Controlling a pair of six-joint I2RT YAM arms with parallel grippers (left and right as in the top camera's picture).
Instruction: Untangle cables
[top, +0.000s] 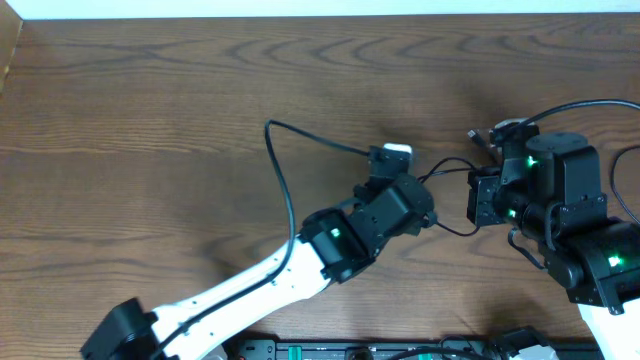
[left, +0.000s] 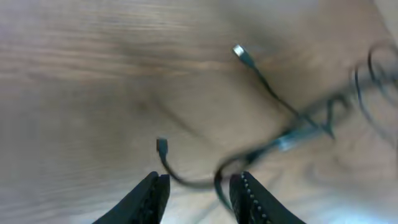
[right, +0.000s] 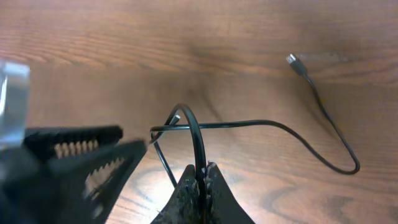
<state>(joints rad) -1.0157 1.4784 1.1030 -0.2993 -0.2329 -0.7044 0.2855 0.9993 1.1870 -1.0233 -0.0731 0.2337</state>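
Note:
A thin black cable (top: 443, 170) hangs above the wooden table between my two grippers. My right gripper (right: 200, 177) is shut on it. From the jaws the cable (right: 249, 122) rises in a loop and trails right to a small plug (right: 291, 59). My left gripper (left: 199, 185) is open with a strand of the black cable (left: 266, 87) passing between its fingers, close to the right finger. Two plug ends (left: 239, 51) (left: 161, 145) lie ahead of it. In the overhead view the left gripper (top: 425, 212) and right gripper (top: 478, 200) are close together. I see no white cable.
The left gripper's open toothed jaws (right: 93, 155) sit just left of the right gripper's jaws. A thick black arm wire (top: 285, 190) arcs over the table left of centre. Bare wooden table (top: 150, 120) stretches to the left and back.

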